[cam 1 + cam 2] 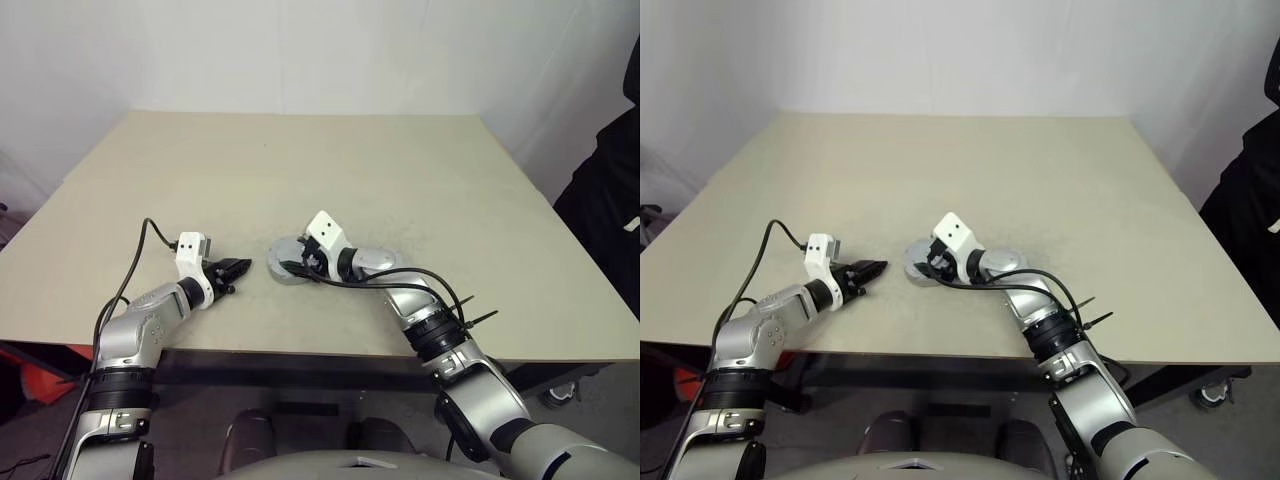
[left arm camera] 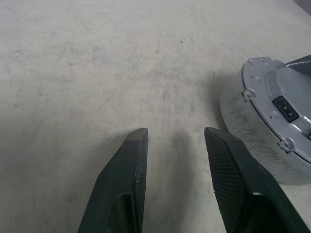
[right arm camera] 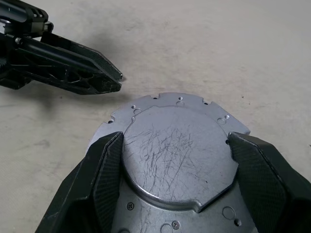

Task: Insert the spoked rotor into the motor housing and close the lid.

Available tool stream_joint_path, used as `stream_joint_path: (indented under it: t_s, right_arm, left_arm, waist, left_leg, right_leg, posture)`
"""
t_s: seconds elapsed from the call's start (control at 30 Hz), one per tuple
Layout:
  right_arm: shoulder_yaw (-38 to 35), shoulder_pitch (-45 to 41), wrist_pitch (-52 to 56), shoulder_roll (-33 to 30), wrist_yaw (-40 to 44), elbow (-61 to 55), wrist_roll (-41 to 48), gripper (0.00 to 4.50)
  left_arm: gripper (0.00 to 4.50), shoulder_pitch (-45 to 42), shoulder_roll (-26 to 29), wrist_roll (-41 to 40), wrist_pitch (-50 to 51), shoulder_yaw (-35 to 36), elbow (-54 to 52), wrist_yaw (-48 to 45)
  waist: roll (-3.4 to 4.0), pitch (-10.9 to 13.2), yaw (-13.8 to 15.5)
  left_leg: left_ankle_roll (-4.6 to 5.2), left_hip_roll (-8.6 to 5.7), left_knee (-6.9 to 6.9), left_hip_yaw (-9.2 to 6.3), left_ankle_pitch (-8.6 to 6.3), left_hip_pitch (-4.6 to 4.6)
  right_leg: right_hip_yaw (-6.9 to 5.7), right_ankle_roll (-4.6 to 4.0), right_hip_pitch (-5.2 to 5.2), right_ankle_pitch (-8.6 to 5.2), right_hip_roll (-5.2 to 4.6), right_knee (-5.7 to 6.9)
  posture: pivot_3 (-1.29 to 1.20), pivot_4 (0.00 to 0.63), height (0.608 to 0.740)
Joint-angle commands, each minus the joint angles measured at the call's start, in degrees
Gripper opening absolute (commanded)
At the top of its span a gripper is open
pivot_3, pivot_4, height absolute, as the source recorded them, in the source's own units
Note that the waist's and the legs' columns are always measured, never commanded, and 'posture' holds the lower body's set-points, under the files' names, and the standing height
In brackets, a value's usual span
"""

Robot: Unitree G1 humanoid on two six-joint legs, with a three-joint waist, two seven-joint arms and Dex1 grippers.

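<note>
Looks like you're on the lid-closing step: your right gripper [image 3: 175, 160] clamps the lid [image 3: 175, 155] atop the motor housing [image 2: 252, 131], left gripper [image 2: 175, 141] parted and empty just beside it, so press down evenly.

The motor housing [image 3: 175, 194] sat flat on the table near its front edge, between my two arms. It was a round grey metal unit with a notched flange, closed by a scratched raised circular lid [image 3: 177, 158].
</note>
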Motion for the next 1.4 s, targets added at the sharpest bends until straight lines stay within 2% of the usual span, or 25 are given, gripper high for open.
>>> stream_joint_path:
  t_s: [0.03,0.5,0.77,1.13,1.4]
  right_arm:
    - [0.6,-0.7,-0.2,0.2,0.2,1.4,-0.8,3.02]
    - [3.7,1.0,0.9,-1.1,2.6,2.2,-2.5,3.02]
    - [2.7,1.1,3.0,-0.9,4.6,-1.2,-0.4,3.02]
    - [-1.2,-0.9,4.8,1.3,4.3,-4.6,3.0,3.02]
    - [-0.7,-0.4,5.2,1.3,4.2,-5.4,2.7,3.02]
  left_arm:
    - [1.94,-0.2,0.1,-0.2,-0.7,0.6,-1.6,0.0]
    - [1.94,0.0,-0.5,-0.4,-0.2,0.3,-2.4,0.5]
    - [1.94,-0.5,-0.6,-0.4,-0.4,0.2,-1.9,0.4]
    - [1.94,-0.5,-0.8,-0.3,-0.5,0.0,-1.9,0.4]
    - [1.94,-0.1,-0.8,-0.3,-0.3,-0.1,-2.4,0.6]
  waist:
    - [0.00,0.0,0.0]
    - [0.00,0.0,-0.7]
    - [0.00,0.0,-0.7]
    - [0.01,0.0,-0.7]
    - [0.02,0.0,-0.7]
  left_leg:
    - [0.00,0.00,0.00,0.00,0.00,0.01]
    - [0.01,0.00,-0.01,0.00,-0.01,0.12]
    - [0.21,-0.03,-0.03,0.00,-0.13,0.04]
    - [0.24,-0.03,-0.04,0.01,-0.15,0.01]
    - [0.23,-0.02,-0.05,0.01,-0.14,-0.02]
  right_leg:
    - [0.00,0.08,0.00,-0.05,0.00,0.00]
    - [0.01,0.18,0.12,-0.11,0.00,-0.01]
    - [0.02,-0.15,0.12,0.04,-0.01,-0.11]
    - [0.02,-0.08,0.07,-0.02,-0.01,-0.13]
    - [0.03,-0.02,0.03,-0.05,-0.01,-0.12]
  posture:
    - [0.00,0.000,0.740]
    - [0.00,0.000,0.740]
    - [0.00,0.000,0.740]
    - [0.00,0.000,0.740]
    - [0.00,0.000,0.740]
